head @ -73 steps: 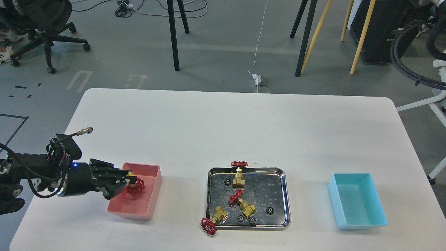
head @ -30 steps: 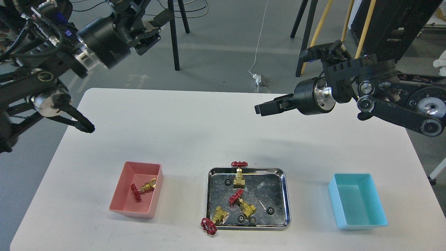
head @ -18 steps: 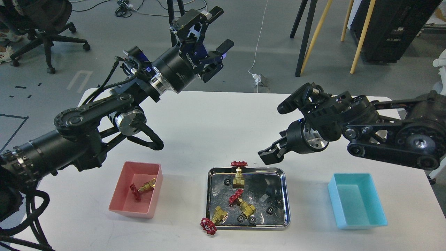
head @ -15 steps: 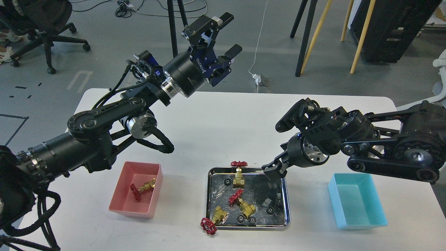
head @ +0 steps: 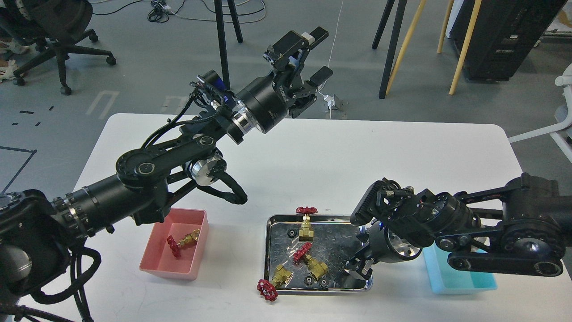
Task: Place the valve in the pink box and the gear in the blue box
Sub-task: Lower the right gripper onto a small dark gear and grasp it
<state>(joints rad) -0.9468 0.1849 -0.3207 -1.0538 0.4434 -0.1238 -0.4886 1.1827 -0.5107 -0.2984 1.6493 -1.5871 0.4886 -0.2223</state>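
Right gripper (head: 357, 267) low in steel tray (head: 273, 222), opening unclear; left gripper (head: 310, 56) spread wide, raised

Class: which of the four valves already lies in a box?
The valve in the pink box. The other three are at the steel tray, one hanging over its front rim.

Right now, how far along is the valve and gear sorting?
Done: one valve lies in the pink box. In hand: the right gripper is down over the steel tray's right end, where a gear was; whether it grips one cannot be told. The left gripper is raised, open and empty. Left: three valves at the tray, gears in it, and the visible part of the blue box is empty.
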